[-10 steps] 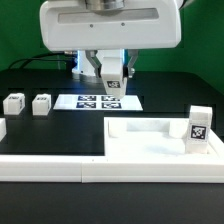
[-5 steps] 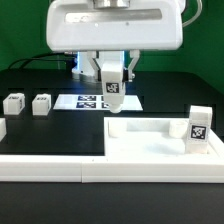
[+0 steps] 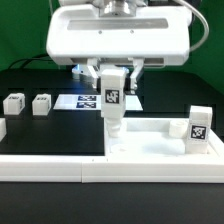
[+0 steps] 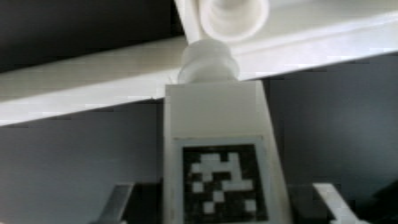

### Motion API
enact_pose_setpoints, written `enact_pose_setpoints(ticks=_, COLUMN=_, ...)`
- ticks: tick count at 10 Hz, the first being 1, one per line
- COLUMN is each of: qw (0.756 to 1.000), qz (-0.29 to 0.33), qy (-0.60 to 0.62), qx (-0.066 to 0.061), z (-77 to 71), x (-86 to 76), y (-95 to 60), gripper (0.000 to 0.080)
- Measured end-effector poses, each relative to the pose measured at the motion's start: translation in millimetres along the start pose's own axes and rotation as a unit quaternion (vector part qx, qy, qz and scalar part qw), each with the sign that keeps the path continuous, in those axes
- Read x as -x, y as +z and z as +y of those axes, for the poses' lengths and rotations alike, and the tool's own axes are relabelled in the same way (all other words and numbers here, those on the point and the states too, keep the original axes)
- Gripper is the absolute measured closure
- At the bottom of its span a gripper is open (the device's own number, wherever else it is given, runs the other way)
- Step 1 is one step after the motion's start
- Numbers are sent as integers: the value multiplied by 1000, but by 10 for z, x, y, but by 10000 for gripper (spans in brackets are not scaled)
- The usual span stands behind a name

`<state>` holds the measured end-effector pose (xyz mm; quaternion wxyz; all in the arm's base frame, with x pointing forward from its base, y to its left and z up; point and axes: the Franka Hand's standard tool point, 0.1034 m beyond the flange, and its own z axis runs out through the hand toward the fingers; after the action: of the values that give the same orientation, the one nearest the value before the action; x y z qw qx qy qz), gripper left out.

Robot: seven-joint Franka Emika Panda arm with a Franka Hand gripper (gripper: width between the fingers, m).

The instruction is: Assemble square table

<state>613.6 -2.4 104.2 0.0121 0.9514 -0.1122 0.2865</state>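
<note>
The exterior view stands off the arm (image 3: 120, 35), a little above the table (image 3: 50, 135), and faces across it toward the arm from a middling distance, taking in the whole work area. The wrist view looks straight down the leg (image 4: 217, 130) from very close, onto the slab (image 4: 71, 95). Both share that leg and the slab's corner beneath it.
</note>
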Motion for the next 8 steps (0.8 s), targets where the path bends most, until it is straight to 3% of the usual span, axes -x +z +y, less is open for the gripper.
enact_pose_setpoints(ticks=3, qw=1000, qz=-9, qy=-5, qx=-2, z=-129, x=125, y=109, gripper=509)
enact_pose_setpoints(ticks=8, qw=1000, qz=-2, qy=-10, qx=-3, z=-179, x=98, y=142, gripper=509)
